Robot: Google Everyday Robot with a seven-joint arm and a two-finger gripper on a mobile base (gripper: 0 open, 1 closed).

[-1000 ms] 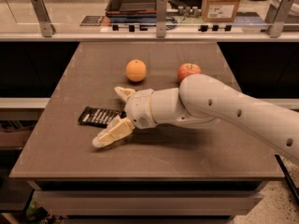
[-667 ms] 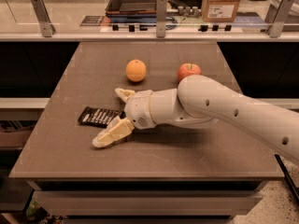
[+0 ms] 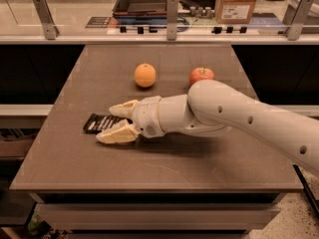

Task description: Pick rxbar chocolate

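The rxbar chocolate (image 3: 98, 123), a flat black bar with white lettering, lies on the brown table (image 3: 75, 173) at the left of centre. My gripper (image 3: 105, 124) reaches in from the right at table level. Its two cream fingers (image 3: 123, 109) straddle the bar's far and near long edges, still closing on it. The bar's right end is hidden between the fingers. The bar still rests on the table.
A round orange (image 3: 145, 75) and a red apple (image 3: 201, 75) sit further back on the table, the apple just behind my white arm (image 3: 234, 113). A glass rail with metal posts (image 3: 172, 17) runs along the far edge.
The fingers stood wide apart on either side of the bar's right end. They have now partly closed towards its edges and slid a little left along it.
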